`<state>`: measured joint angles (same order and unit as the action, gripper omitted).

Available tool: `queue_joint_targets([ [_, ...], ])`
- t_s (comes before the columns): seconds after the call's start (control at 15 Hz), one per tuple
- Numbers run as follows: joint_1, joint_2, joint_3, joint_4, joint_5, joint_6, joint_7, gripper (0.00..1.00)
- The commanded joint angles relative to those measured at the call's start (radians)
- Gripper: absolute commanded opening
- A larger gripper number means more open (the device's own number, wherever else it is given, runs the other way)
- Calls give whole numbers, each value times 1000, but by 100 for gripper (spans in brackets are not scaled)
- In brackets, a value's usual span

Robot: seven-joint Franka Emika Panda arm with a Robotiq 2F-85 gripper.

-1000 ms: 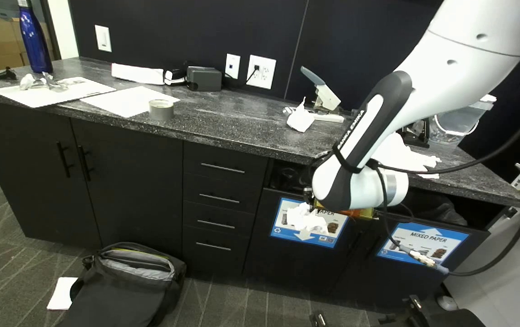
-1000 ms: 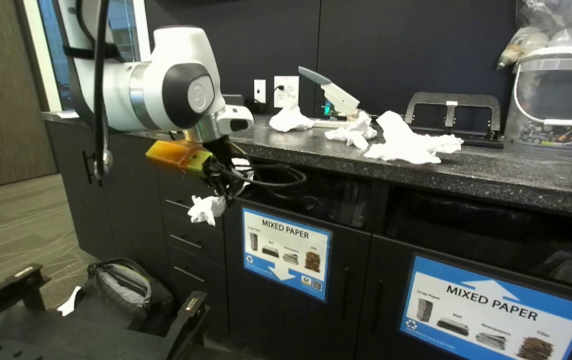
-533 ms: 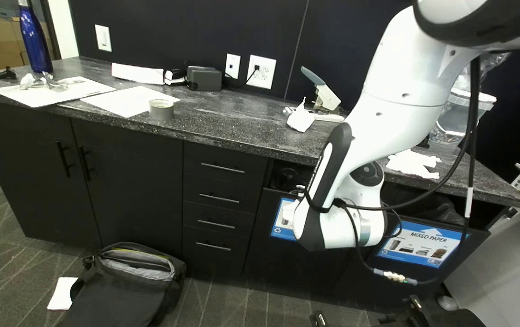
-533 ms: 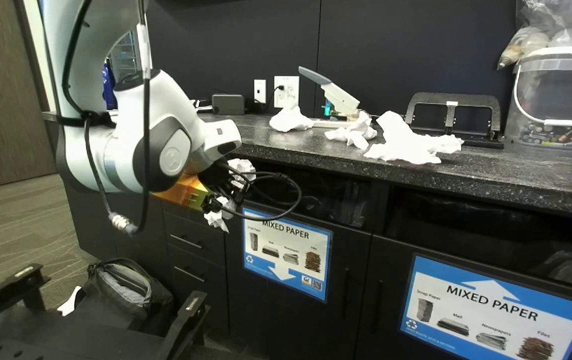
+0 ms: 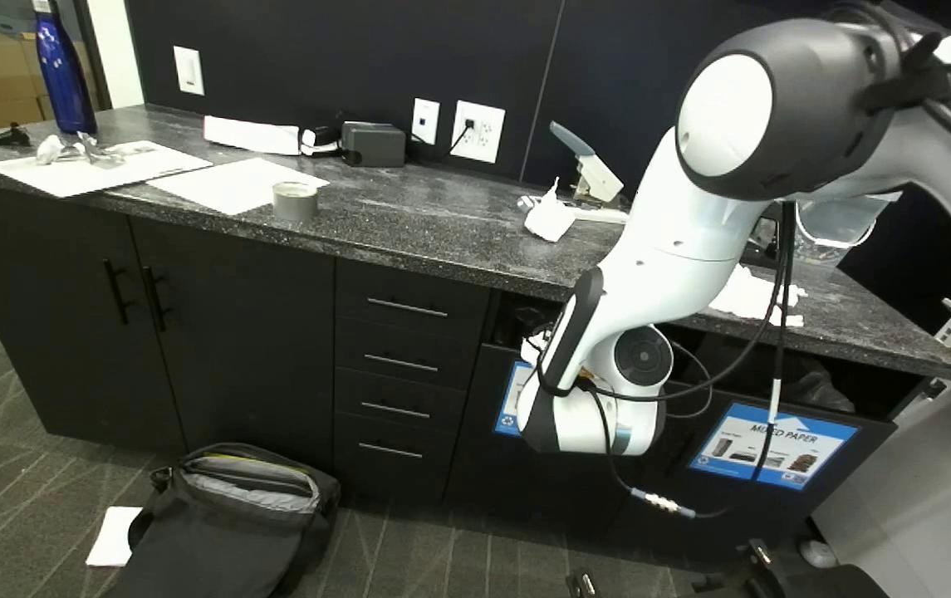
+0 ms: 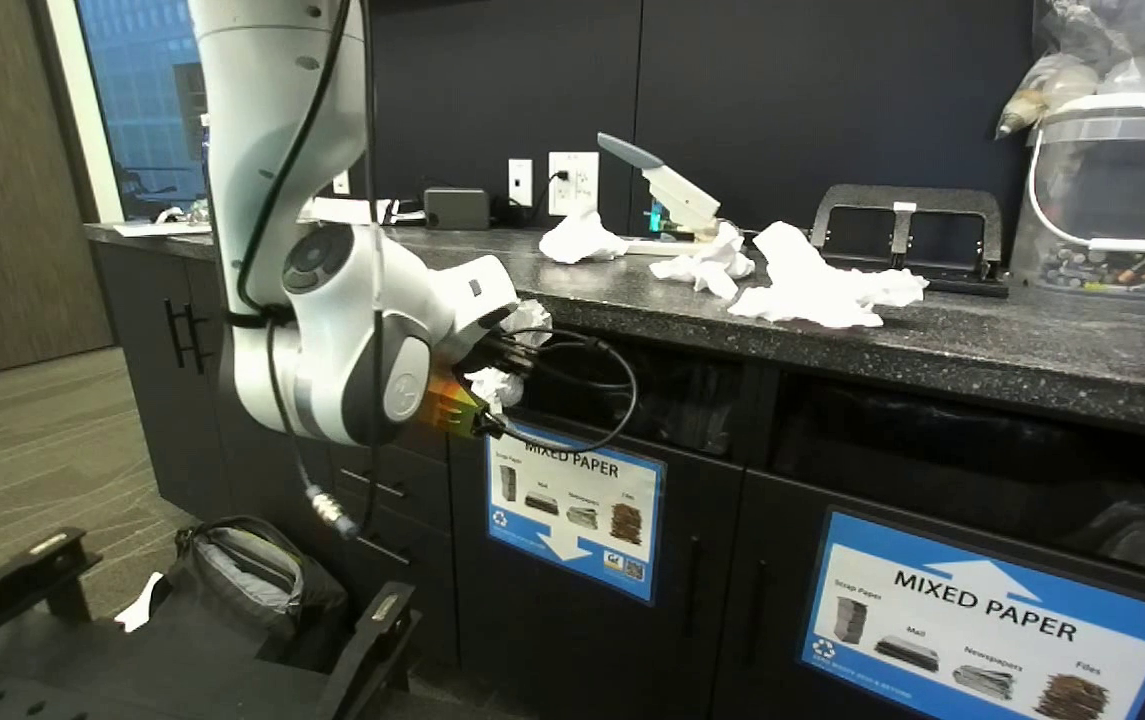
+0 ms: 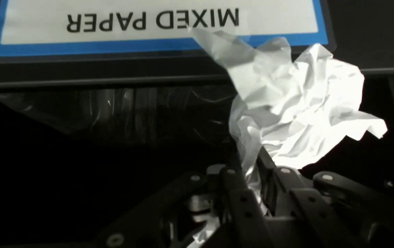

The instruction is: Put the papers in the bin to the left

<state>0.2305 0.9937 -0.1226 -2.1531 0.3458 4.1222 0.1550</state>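
In the wrist view, twelve being the top, the pincer (image 7: pixel 252 168) juts in from six o'clock, its jaws narrow and gripping crumpled paper (image 7: pixel 296 100). The paper passes between the fingers (image 7: pixel 246 206) and fans out past their tips toward one o'clock; another white scrap (image 7: pixel 204 230) shows at seven o'clock. The label (image 7: pixel 159 34) of the bin (image 7: pixel 365 38) stands upside down at eleven o'clock, and the paper covers part of its blue edge.

In an exterior view the arm (image 6: pixel 332 400) hangs in front of the counter (image 6: pixel 1042 335), and white paper shows in two patches against the pincer, the upper toward one o'clock. The bin's label is at five o'clock; whether any paper is within the bin's mouth I cannot tell. Loose wads (image 6: pixel 822 290) lie on the counter, between one and three o'clock from the pincer, near a stapler (image 6: pixel 684 202) and a hole punch (image 6: pixel 932 200).

In an exterior view the arm hides the pincer; a patch of paper (image 5: pixel 532 350) peeks out past it at eleven o'clock, a strip of label below at seven o'clock.
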Motion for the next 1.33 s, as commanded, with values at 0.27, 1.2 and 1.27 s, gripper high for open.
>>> queue_joint_targets([
  [0.27,-118,228,61,377,38,29,-62,17],
  [1.2,-203,324,91,600,29,-38,-95,68],
  [1.27,-203,318,91,593,28,-40,-99,75],
])
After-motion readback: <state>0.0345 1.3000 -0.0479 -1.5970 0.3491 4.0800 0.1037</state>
